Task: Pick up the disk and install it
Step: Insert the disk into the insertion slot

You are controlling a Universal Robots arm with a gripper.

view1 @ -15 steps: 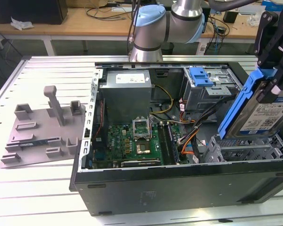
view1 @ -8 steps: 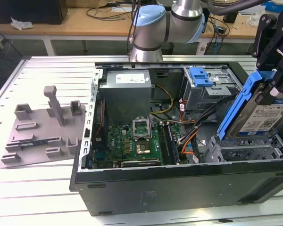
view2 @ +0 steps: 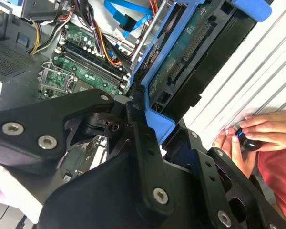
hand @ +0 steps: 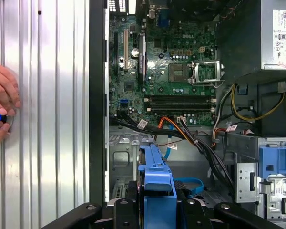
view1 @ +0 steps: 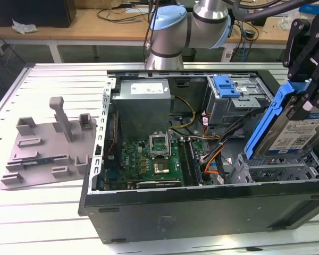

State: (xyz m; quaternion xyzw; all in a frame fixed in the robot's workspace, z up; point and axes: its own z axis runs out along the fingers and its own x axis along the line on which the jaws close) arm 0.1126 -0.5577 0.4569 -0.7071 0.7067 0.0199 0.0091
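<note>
The disk, a silver hard drive with a blue-and-white label in a blue carrier frame, hangs tilted on its edge over the open computer case, at the exterior view's right. My black gripper is shut on its upper end. Just under the disk's lower edge sits an empty grey metal drive cage. In the second wrist view the disk shows its green circuit side, with the gripper clamped on the blue frame. In the first wrist view the disk appears edge-on between the fingers.
A second grey cage with a fixed blue bracket stands behind, beside the power supply. Motherboard and loose cables fill the case. A grey plastic fixture lies on the table. A person's hand rests on the slatted table beside the case.
</note>
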